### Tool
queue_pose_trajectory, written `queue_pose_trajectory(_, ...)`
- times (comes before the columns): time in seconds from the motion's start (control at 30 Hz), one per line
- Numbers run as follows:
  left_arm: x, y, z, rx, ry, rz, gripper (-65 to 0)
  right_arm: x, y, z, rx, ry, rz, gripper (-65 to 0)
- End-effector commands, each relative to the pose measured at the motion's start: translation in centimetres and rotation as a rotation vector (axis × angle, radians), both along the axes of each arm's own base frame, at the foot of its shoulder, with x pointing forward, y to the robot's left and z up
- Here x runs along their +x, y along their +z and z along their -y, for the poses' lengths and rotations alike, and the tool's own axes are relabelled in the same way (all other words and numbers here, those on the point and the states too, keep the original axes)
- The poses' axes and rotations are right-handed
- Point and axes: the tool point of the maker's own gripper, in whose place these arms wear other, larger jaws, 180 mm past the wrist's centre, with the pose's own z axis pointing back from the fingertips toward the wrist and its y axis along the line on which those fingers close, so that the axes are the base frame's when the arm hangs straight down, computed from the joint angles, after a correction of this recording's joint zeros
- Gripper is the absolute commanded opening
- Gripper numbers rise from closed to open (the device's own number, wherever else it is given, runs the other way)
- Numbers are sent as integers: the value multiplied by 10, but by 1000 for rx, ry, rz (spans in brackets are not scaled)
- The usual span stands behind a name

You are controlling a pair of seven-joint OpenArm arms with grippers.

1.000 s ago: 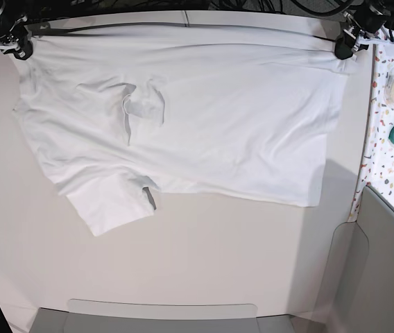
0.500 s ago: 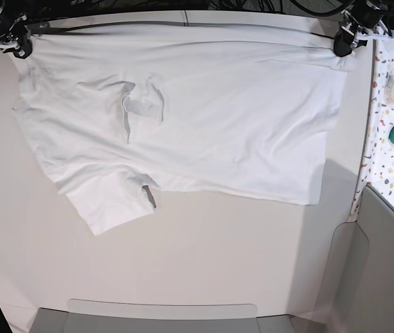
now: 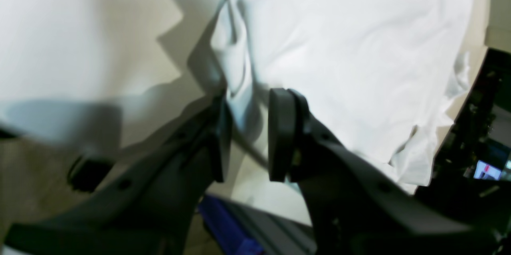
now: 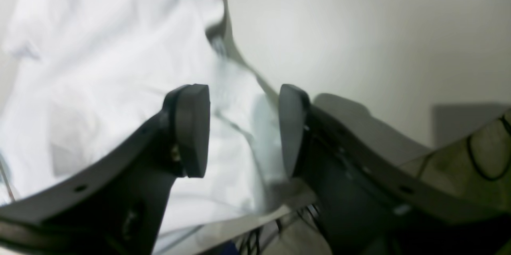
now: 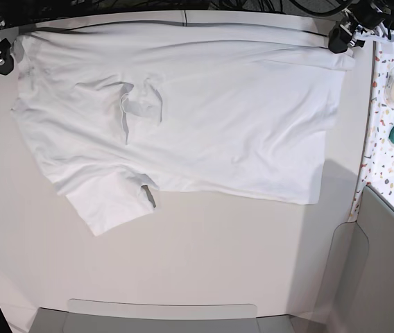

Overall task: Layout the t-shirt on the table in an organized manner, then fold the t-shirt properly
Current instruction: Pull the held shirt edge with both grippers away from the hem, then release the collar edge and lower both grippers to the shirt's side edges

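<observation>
- The base view looks steeply down from overhead, taking in nearly the whole table (image 5: 197,263) with the t-shirt (image 5: 204,125) spread across its far half.
- The left wrist view sits just behind the left gripper (image 3: 247,135), very near the cloth, looking past parted jaws.
- The right wrist view sits just behind the right gripper (image 4: 243,127), equally close and blurred.
- All three views share the t-shirt's far edge and the tabletop beside it.
</observation>
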Motion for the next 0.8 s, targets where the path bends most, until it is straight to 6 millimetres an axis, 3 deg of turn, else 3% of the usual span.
queue_pose_trajectory(0.0,10,19,-9,33,-23,54,-492,5,17,12,-46,-7,41,-368)
queue_pose_trajectory(0.23,52,83,-16,137,-159,227,-492,28,63,52,-171,-35,137,-369)
queue_pose_trajectory(0.3,62,94,-24,180,-201,239,-492,44,76,56,-191,-20,178,-369)
queue_pose_trajectory(0.43,112,134,-40,269,-270,353,-489,84,102,53,-226,40,263,-370)
queue_pose_trajectory(0.6,191,133,-30,219,-416,350,-455,142,115,46,-322,128,257,-370)
queue_pose_trajectory(0.77,260,92,-28,118,-400,246,-402,192,93,26,-305,214,212,-370)
